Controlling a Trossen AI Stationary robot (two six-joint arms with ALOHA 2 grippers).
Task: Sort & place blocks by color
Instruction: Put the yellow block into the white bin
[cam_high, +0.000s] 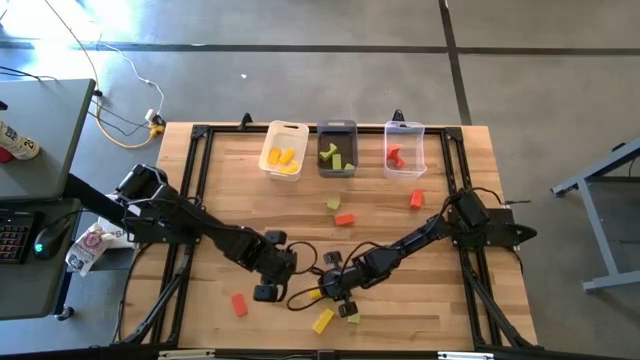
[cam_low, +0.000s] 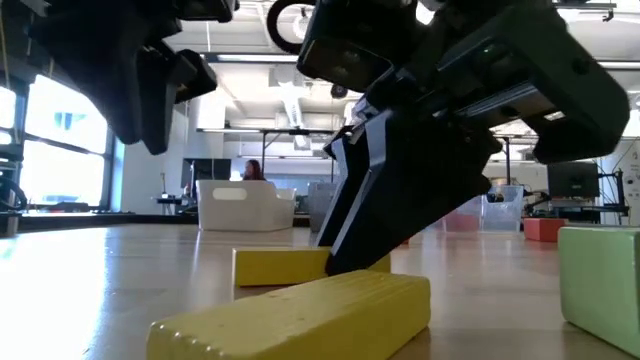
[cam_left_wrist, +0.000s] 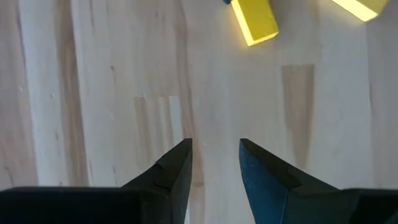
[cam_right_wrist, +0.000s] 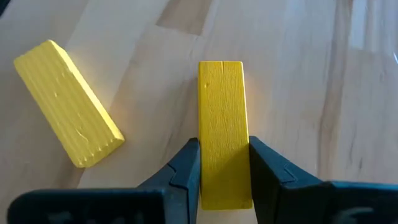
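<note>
Now right gripper (cam_right_wrist: 224, 180) clamps yellow block (cam_right_wrist: 222, 124) across long sides, ready to lift; second yellow block (cam_right_wrist: 67, 112) lies just beside. Left gripper (cam_left_wrist: 214, 162) part-open, empty, above bare table (cam_left_wrist: 93, 93).

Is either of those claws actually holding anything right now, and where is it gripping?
The right gripper pinches a yellow block across its long sides, near one end. The left gripper is open over bare wood, holding nothing.
</note>
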